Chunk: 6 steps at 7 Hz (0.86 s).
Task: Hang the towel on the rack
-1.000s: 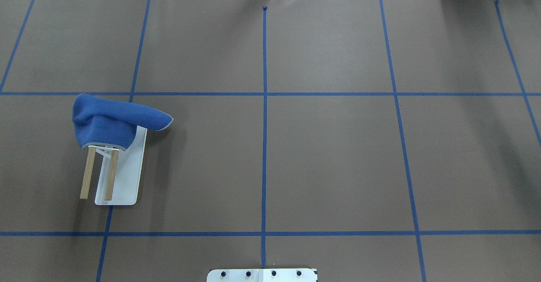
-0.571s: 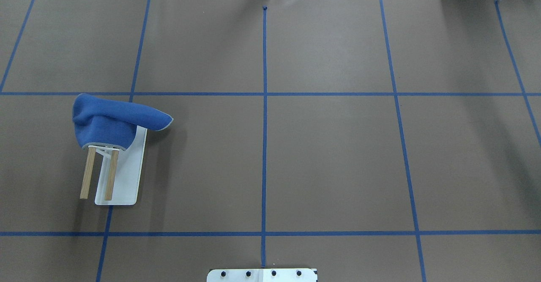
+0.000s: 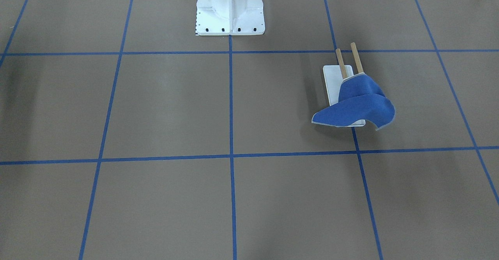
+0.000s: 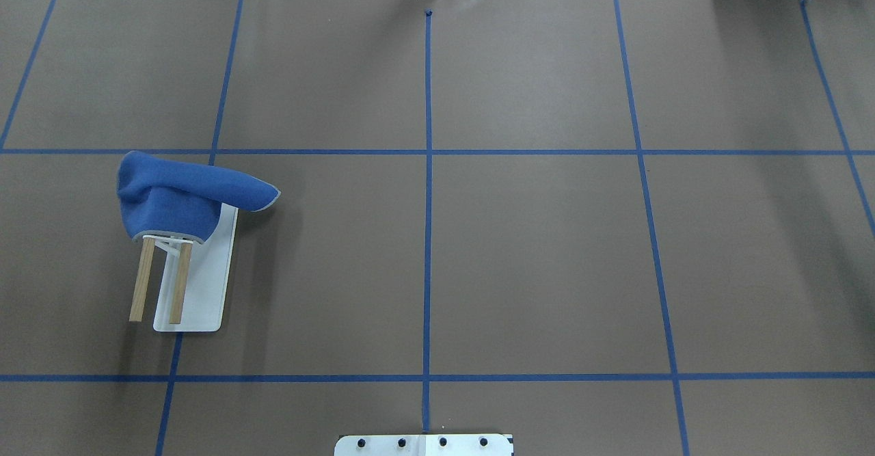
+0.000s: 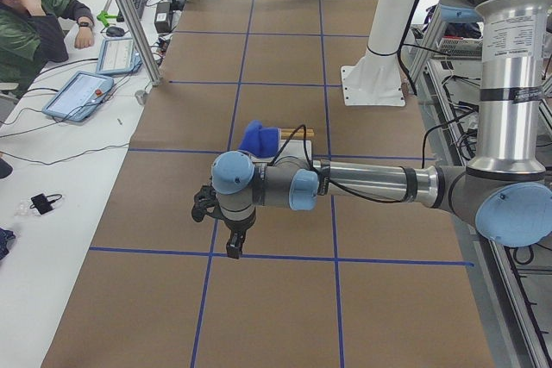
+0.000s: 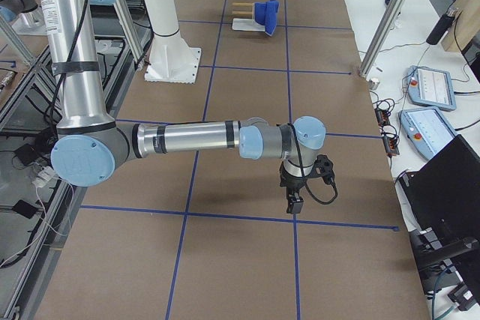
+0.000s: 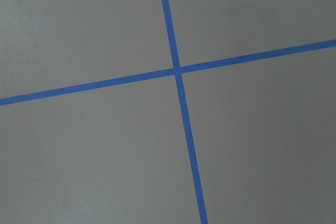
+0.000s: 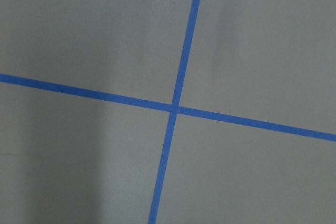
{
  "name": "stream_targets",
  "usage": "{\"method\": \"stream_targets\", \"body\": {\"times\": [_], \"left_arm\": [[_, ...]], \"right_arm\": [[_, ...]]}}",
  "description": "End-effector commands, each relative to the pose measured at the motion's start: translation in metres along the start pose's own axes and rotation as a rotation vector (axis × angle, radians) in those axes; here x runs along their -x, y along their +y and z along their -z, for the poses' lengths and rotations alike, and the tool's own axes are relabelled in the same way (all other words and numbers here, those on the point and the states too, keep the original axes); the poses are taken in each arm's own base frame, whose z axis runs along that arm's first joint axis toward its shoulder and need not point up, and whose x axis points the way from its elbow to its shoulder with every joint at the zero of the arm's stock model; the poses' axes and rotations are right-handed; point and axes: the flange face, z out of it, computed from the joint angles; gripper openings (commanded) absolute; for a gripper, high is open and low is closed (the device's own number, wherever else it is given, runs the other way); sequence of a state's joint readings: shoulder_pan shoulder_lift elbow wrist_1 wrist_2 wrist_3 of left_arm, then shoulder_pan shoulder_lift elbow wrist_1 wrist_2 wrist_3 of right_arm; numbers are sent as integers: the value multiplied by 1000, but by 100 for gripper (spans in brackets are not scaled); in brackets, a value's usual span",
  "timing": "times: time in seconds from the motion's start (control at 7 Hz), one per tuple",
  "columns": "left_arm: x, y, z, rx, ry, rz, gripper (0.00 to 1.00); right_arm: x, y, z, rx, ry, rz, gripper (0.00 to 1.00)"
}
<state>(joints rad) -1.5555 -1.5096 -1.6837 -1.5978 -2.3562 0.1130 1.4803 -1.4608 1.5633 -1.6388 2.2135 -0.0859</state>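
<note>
The royal-blue towel (image 4: 179, 199) with pale grey trim is draped over the far end of the rack (image 4: 198, 285), whose two wooden dowels stick out toward the robot above a flat white base. One towel corner hangs past the base on the right. Both show in the front-facing view, towel (image 3: 360, 106) and rack (image 3: 338, 78), and far off in the side views, towel (image 5: 257, 138), towel (image 6: 266, 14). My left gripper (image 5: 234, 247) shows only in the left side view, my right gripper (image 6: 293, 204) only in the right side view; I cannot tell whether either is open or shut. Both hang over bare table, away from the rack.
The table is covered in brown paper with a blue tape grid (image 4: 428, 152). The big white bolted pedestal (image 3: 230, 6) stands at the robot's side. An operator (image 5: 34, 32) sits at the far edge with tablets. Cables and gear lie beyond the table's far edge.
</note>
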Motion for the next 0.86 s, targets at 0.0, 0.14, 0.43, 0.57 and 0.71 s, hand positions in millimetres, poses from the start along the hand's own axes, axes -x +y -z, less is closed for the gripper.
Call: {"method": "stream_targets", "body": {"times": [0.0, 0.14, 0.43, 0.57, 0.71], "left_arm": [[-1, 7, 0, 1, 0, 1, 99], [0, 10, -1, 5, 1, 4, 99], [-1, 10, 0, 1, 0, 1, 99], [-2, 10, 1, 0, 0, 0, 99], [-2, 10, 1, 0, 0, 0, 99]], "right_arm": [[-2, 1, 1, -1, 0, -3, 100], [0, 1, 2, -4, 0, -1, 100], [0, 3, 2, -4, 0, -1, 100], [0, 3, 2, -4, 0, -1, 100], [-1, 6, 0, 1, 0, -3, 100]]}}
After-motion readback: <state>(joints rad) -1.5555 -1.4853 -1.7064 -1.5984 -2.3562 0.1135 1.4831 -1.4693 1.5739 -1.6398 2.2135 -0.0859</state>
